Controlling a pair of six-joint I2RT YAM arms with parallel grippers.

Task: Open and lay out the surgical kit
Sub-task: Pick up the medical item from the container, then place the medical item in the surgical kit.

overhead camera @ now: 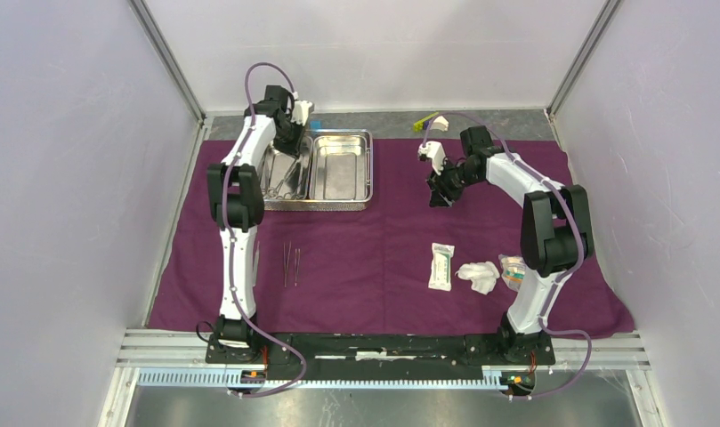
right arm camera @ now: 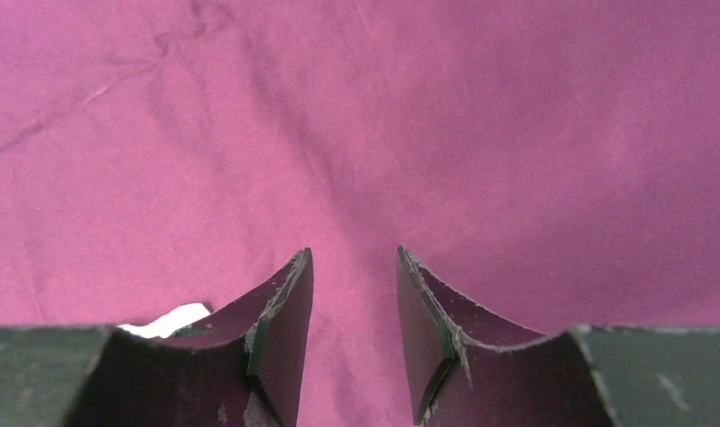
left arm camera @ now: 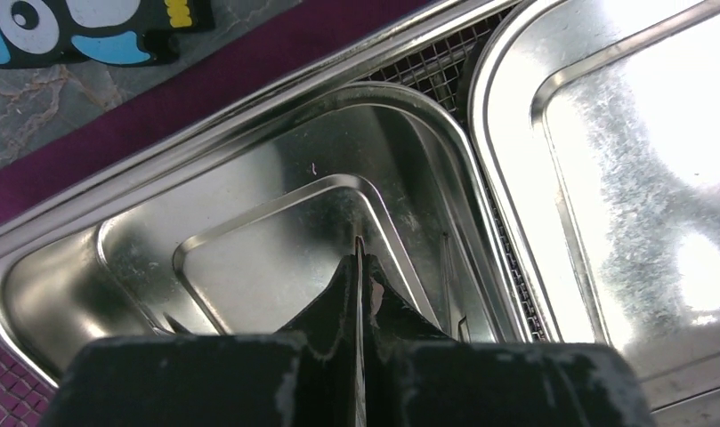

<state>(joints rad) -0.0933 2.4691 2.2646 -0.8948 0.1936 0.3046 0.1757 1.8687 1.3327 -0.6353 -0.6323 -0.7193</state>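
The dark purple cloth [overhead camera: 383, 240] lies spread flat. The steel tray [overhead camera: 340, 206] stands at its far left. Its left compartment holds ring-handled forceps [overhead camera: 285, 175]. My left gripper [overhead camera: 290, 140] is down in that compartment [left arm camera: 249, 267], shut [left arm camera: 360, 256] on a slim metal instrument whose tip [left arm camera: 359, 242] shows between the fingertips. Two slim tweezers [overhead camera: 291, 264] lie on the cloth. The white packet [overhead camera: 441, 266], gauze [overhead camera: 478, 277] and clear packet [overhead camera: 513, 271] lie at the near right. My right gripper [overhead camera: 440, 193] is open and empty over bare cloth [right arm camera: 354, 258].
A yellow-green and white piece [overhead camera: 432, 123] lies on the grey table behind the cloth. A blue, white and yellow piece [left arm camera: 89, 31] lies on the table beyond the tray's far rim. The tray's right compartment [overhead camera: 341, 173] holds nothing. Side walls stand close on both sides.
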